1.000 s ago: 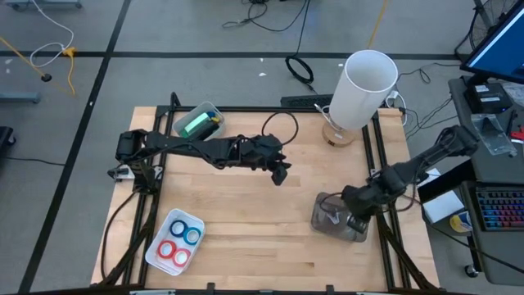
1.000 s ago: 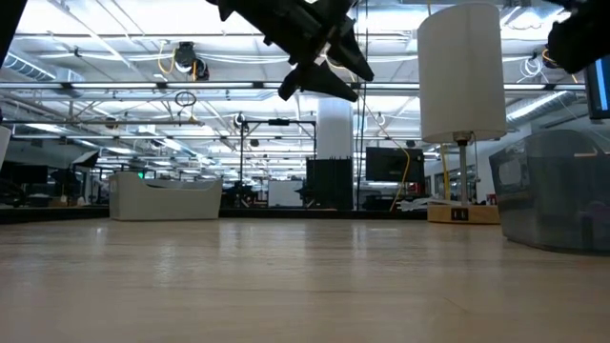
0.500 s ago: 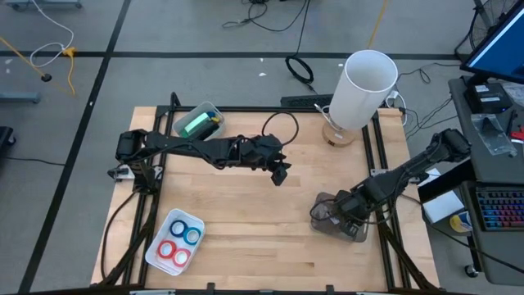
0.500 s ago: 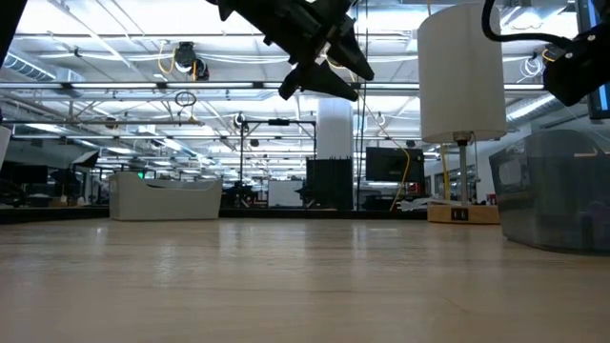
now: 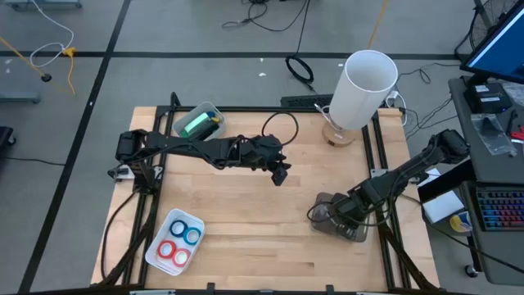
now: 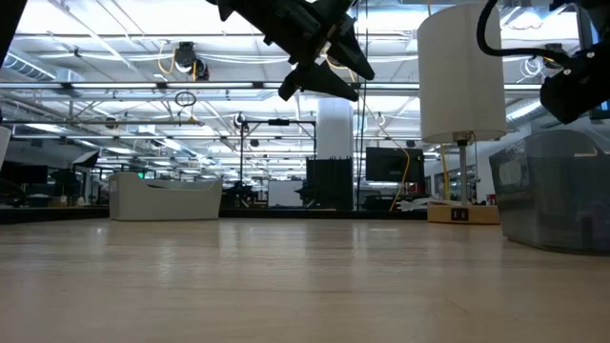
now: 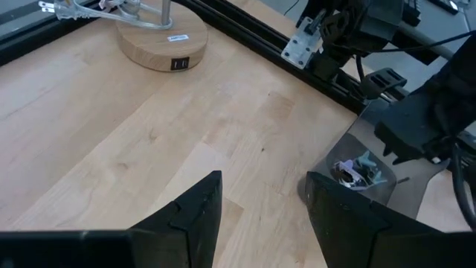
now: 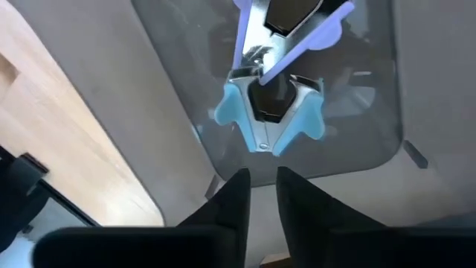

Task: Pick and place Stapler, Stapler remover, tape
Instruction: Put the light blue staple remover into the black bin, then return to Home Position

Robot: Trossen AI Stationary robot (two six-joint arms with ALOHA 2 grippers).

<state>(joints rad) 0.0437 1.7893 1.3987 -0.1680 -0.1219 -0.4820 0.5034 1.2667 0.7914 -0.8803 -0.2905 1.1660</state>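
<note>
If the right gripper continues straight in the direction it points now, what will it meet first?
Probably the light blue staple remover lying in the clear bin. The right gripper points down into that bin, fingers nearly together, and the remover sits just beyond the tips. How far off it is remains unclear.

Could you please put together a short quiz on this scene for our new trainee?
1. True or false: the left gripper holds a tape roll.
2. Where do the tape rolls lie? A: in the white tray. B: in the clear bin. C: between the left gripper's fingers.
3. Which gripper hangs over the clear bin that holds the staple removers?

Key:
1. False. It is open and empty, above the middle of the table.
2. A.
3. The right gripper.
</note>
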